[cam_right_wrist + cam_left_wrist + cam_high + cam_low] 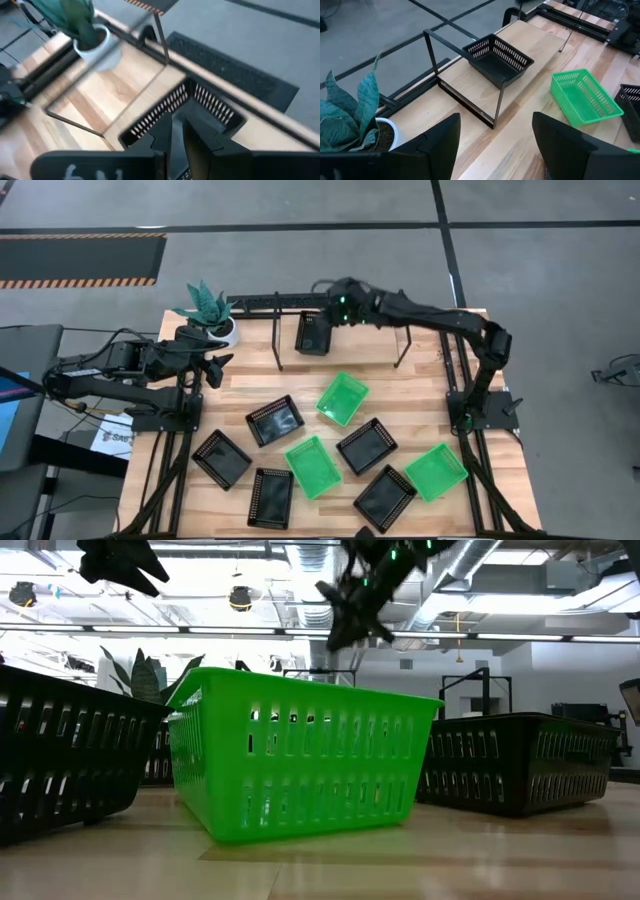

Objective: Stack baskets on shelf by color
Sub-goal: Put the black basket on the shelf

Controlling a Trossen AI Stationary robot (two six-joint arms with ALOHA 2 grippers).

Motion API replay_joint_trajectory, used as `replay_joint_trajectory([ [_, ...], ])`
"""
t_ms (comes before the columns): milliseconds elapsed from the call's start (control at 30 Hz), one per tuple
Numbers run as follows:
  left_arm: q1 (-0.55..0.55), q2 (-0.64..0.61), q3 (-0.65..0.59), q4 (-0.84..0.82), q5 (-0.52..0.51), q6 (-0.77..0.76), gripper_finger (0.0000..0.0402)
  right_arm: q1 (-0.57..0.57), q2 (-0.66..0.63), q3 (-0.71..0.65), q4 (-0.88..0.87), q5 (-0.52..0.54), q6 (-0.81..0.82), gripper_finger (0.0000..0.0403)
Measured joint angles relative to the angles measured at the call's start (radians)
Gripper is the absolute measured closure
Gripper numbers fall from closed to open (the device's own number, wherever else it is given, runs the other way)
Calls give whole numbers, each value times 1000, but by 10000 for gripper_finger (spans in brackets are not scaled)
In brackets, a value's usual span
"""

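The shelf (290,301) (432,55) stands along the table's far edge. One black basket (313,332) (497,60) (210,107) sits inside it, bottom on the shelf's wooden board. My right gripper (325,292) (178,122) (345,620) hangs above that basket's far side, clear of it. Its fingers stand a narrow gap apart with nothing between them. My left gripper (215,368) (495,125) waits open and empty at the far left, near the shelf's left end. Three green baskets (343,398) (312,466) (435,471) and several black ones (274,420) lie scattered on the near half of the table.
A teal plant in a white pot (208,308) (350,110) stands at the far left corner, beside the shelf and my left gripper. The shelf has bare room on both sides of the black basket. A green basket (300,755) fills the middle of the low view.
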Motion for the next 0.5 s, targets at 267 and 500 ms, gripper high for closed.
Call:
replay_joint_trajectory([
  [267, 0, 0, 0, 0, 0, -42, 166, -42, 2, 163, -176, 77, -65, 336],
  [500, 0, 0, 0, 0, 0, -78, 166, -74, 48, 36, -214, 81, -63, 336],
])
